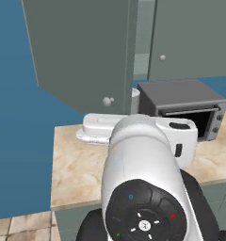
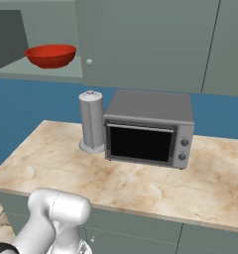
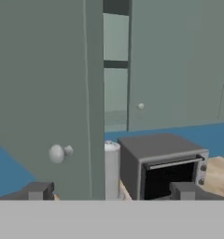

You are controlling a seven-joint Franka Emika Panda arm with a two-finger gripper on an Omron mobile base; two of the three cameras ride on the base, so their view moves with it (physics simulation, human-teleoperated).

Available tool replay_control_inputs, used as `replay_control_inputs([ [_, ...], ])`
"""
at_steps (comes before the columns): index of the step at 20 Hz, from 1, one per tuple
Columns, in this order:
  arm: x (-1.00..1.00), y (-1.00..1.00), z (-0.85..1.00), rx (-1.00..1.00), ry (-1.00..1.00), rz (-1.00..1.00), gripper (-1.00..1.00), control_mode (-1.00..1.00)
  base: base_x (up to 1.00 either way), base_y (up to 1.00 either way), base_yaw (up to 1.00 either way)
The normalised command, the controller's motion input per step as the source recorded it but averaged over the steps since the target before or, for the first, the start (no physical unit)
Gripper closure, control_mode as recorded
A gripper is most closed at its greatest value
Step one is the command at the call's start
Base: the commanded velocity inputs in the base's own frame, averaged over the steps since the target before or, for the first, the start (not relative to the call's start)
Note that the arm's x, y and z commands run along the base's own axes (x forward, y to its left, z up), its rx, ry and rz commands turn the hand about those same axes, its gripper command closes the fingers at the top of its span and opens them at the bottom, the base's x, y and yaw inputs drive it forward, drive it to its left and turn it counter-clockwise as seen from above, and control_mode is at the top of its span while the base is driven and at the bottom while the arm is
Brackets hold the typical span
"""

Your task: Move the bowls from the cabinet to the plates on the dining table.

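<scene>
Gripper [image 3: 111,190] fingers stand apart, empty, beside the swung-open cabinet door [image 3: 44,93]. Red bowl [image 2: 50,55] sits on the shelf, left; approach level, straddling its rim squarely.

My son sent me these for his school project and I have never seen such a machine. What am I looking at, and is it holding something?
It is a white robot arm in a computer-drawn kitchen. Two pictures come from cameras behind the arm, one to its left and one to its right; the third looks along its hand. On the marble counter stand a grey toaster oven and a paper towel roll. Above, one cabinet door is swung open, and a red bowl sits on the shelf inside. In the hand view the gripper has its dark fingers spread wide with nothing between them, so it holds nothing.
</scene>
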Motion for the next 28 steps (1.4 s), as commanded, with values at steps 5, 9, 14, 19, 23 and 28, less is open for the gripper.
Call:
replay_control_inputs([
  [5, -0.30, -0.88, 0.02, 0.00, 0.03, 0.03, -1.00, -1.00, 0.00, 0.00, 0.00],
  [9, -0.14, -0.89, 0.00, 0.00, 0.02, 0.11, -1.00, -1.00, 0.00, 0.00, 0.00],
  [14, 0.00, -0.81, 0.01, 0.00, 0.03, 0.18, -1.00, -1.00, 0.00, 0.00, 0.00],
  [19, 0.09, -0.57, 0.00, 0.00, 0.06, 0.22, -1.00, -1.00, 0.00, 0.00, 0.00],
  [23, 0.27, -0.24, 0.00, 0.00, 0.08, 0.16, -1.00, -1.00, 0.00, 0.00, 0.00],
  [28, 0.60, 0.27, -0.02, 0.01, 0.14, 0.00, -1.00, -1.00, 0.00, 0.00, 0.00],
])
